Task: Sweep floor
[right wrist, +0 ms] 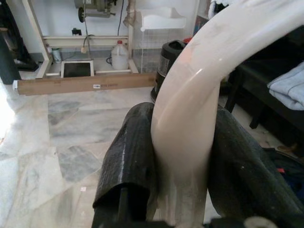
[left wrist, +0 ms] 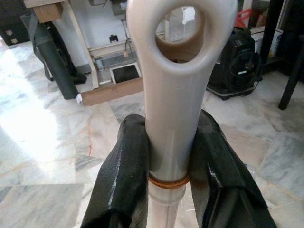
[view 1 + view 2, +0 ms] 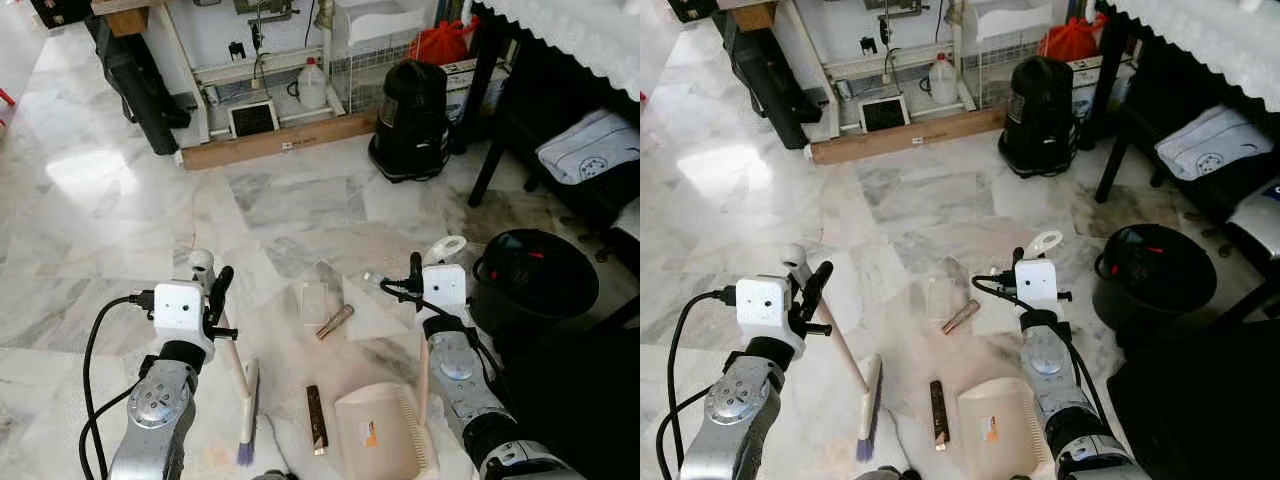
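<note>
Sweeping floor: pale veined marble floor (image 3: 120,200), litter gathered between the tools.
Dustpan: cream plastic long-handled dustpan (image 3: 378,432) rests mouth-up, ready to catch.
Broom: cream-handled brush with purple bristles (image 3: 246,425) angled toward the litter.
Left gripper (image 2: 173,156): fingers clenched on the broom handle.
Right gripper (image 1: 183,156): clamping the dustpan handle.
Litter: brown flat stick (image 3: 317,417), tan cork-like cylinder (image 3: 335,321), clear wrapper (image 3: 315,300), lying just ahead of the pan.

Cream broom (image 3: 238,385) stands tilted on the floor beside upright cream dustpan (image 3: 378,432).
</note>
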